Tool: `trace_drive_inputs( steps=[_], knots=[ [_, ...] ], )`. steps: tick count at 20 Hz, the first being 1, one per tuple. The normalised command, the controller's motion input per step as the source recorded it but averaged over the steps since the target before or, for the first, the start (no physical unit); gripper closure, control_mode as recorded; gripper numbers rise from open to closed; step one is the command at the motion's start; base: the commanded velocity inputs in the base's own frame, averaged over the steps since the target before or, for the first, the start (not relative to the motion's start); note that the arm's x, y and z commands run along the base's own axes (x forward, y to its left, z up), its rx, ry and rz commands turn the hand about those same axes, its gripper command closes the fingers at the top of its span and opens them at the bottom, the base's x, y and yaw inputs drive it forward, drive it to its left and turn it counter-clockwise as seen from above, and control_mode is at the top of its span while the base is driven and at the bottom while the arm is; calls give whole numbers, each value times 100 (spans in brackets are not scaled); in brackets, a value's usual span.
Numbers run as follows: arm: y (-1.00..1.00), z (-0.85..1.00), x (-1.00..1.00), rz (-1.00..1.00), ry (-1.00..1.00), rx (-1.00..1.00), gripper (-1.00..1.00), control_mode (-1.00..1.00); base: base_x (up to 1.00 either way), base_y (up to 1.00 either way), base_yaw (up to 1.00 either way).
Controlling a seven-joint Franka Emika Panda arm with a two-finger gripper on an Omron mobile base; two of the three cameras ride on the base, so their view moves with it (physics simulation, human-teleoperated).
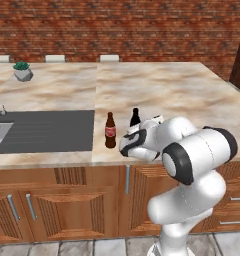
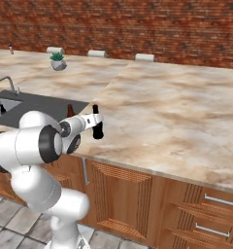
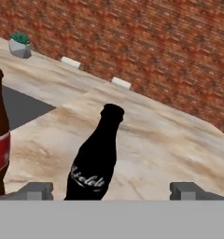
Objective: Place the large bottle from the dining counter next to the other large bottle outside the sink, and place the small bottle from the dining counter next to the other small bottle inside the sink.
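A white robot arm reaches low over the edge of a beige-brown marbled dining counter (image 1: 167, 85) in a rendered kitchen with a red brick wall. Its gripper (image 3: 111, 190) is spread wide and holds nothing; in the hand view the two dark fingertips (image 3: 37, 190) stand well apart at the bottom of the picture.

The large bottle (image 3: 93, 161), near-black with a narrow neck and pale script on its body, stands upright on the counter straight ahead of the gripper, between the fingertips but nearer the left-hand one. Its long axis runs vertically, crosswise to the level line between the fingertips. Neither fingertip touches it.

Just beside it, toward the sink (image 1: 2, 131), stands the other large bottle (image 1: 110, 131), brown with a red and white label, at the edge of the dark grey surround (image 1: 52, 130). The two bottles are near each other but apart.

Judging by this layout, the placing looks done, and the coming move is likely a straight pull back, away from the black bottle, without brushing it sideways. A small potted plant (image 1: 22, 71) sits far back on the counter.
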Motion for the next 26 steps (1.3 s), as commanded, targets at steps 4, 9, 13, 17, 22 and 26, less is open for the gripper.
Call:
trace_drive_inputs(
  steps=[4,9,13,17,22,26],
  knots=[
    [0,41,-2,0,0,14,-100,-100,0,0,0],
    [0,10,-1,2,5,0,-100,-100,0,0,0],
    [3,1,-3,5,9,0,-100,-100,0,0,0],
    [12,0,-1,8,12,0,-100,-100,0,0,0],
    [5,2,-8,8,10,0,-100,-100,0,0,0],
    [0,-1,-16,5,11,-3,-100,-100,0,0,0]
  ],
)
